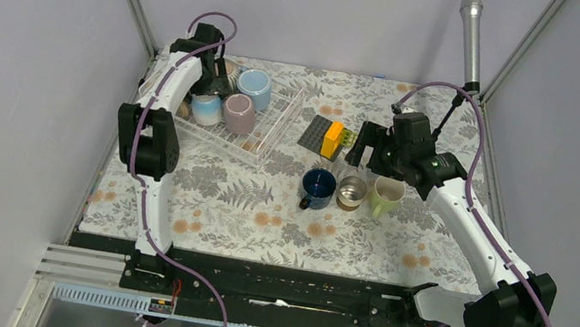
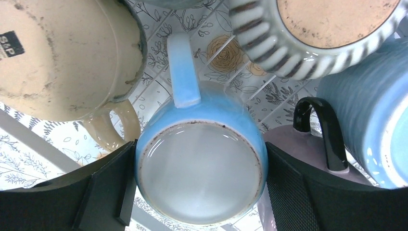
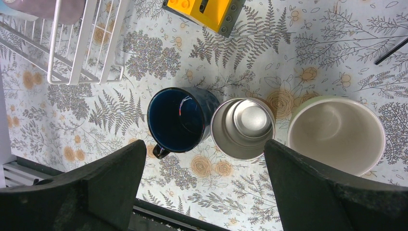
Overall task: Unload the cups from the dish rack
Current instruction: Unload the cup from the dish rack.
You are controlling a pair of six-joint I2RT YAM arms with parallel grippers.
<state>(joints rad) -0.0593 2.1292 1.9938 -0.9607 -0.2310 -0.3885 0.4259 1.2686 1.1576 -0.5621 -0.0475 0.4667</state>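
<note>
While the upturned light blue mug sits framed by my left end effector, grip I cannot tell, right end effector spread.

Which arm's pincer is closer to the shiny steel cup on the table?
Right. The right pincer hangs above the steel cup; the left pincer straddles a light blue mug in the wire rack.

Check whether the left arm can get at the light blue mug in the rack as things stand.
Probably yes. The left end effector straddles the upturned light blue mug, one finger at each side; the tan mug and mauve mug crowd close but leave room.
</note>
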